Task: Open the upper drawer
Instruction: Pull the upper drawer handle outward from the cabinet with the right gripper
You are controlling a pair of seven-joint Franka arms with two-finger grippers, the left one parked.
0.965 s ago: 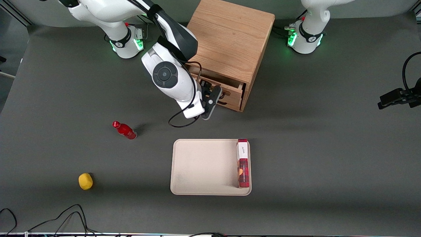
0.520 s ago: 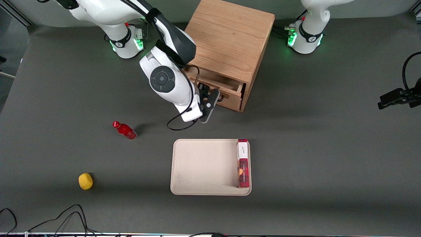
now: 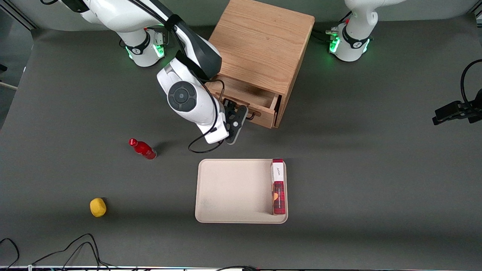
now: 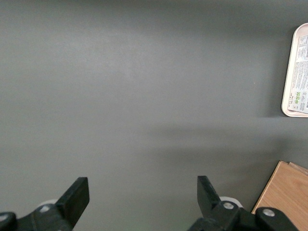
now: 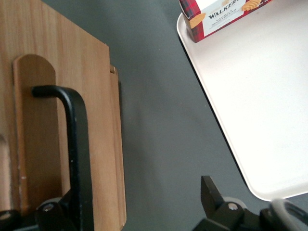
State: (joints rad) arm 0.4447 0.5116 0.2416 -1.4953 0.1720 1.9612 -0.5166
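The upper drawer [image 3: 248, 94] of the oak cabinet [image 3: 263, 41] stands partly pulled out, with its plain wood inside showing from above. A thin black wire handle [image 3: 253, 114] runs along its front panel [image 5: 103, 120]. My right gripper [image 3: 243, 114] is in front of the drawer at the handle, tilted down toward the table. It is open, with the fingers wide apart. In the right wrist view the handle [image 5: 77, 144] lies close against one finger, and the other fingertip [image 5: 208, 185] hangs over bare table. The gripper [image 5: 139, 195] holds nothing.
A beige tray [image 3: 233, 192] lies nearer the front camera than the cabinet, with a red cookie box [image 3: 278, 186] along one side of it. A red bottle [image 3: 143, 149] and a yellow object [image 3: 98, 207] lie toward the working arm's end. Cables trail along the front edge.
The drawer has slid further out, so more of its inside shows. The wrist and gripper have shifted a little toward the working arm's end of the table.
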